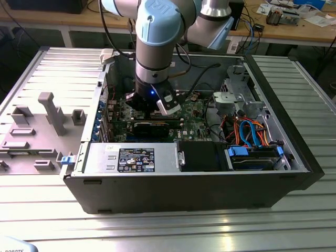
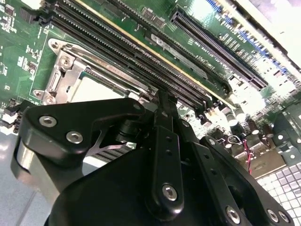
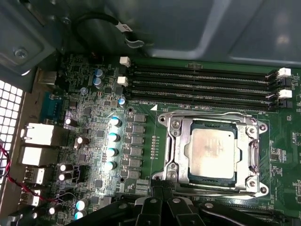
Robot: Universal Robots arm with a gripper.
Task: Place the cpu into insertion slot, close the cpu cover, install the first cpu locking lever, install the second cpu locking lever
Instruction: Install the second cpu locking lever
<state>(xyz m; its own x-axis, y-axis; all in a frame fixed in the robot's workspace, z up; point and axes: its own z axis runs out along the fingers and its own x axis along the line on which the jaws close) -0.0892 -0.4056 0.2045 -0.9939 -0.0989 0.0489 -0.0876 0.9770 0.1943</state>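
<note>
From my seat I see a ribbed grey metal table (image 1: 168, 231) catching pale glare along its near edge. A grey tray of moulded blocks (image 1: 37, 131) lies toward the exterior view's left. Behind runs a long wooden bench (image 1: 294, 32) cluttered with papers and cables (image 1: 294, 13).

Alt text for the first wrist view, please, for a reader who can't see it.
The cpu sits in the insertion slot with the silver cpu cover closed around it on a green motherboard. Long black memory slots run beside the socket, and the gripper is close to its edge.
</note>
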